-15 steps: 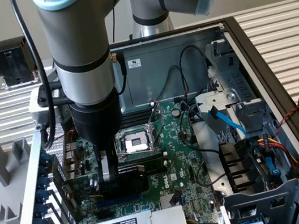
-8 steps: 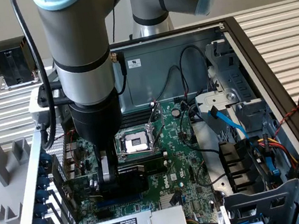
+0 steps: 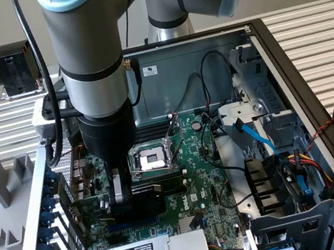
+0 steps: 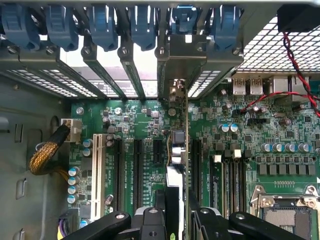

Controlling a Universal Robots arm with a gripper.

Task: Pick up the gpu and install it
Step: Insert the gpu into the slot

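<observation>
While the pincer [image 3: 118,200] is part-closed on the gpu [image 3: 159,188], clamping the card by its upper edge, you hold it upright, edge-down, close over the motherboard [image 3: 211,175] inside the open computer case [image 3: 287,79]. In the wrist view the card runs edge-on from the pincer toward the rear openings, with black expansion slots [image 4: 136,160] on either side. I cannot tell whether its bottom edge is seated.

The main risk is misalignment. If the card sits slightly off the slot line, pressing down could jam its edge against the slot wall or the board. Its silver end bracket [image 4: 176,90] lies close to the rear metal dividers [image 4: 127,65] and could catch there. A tilted grip could let the card slip.
</observation>
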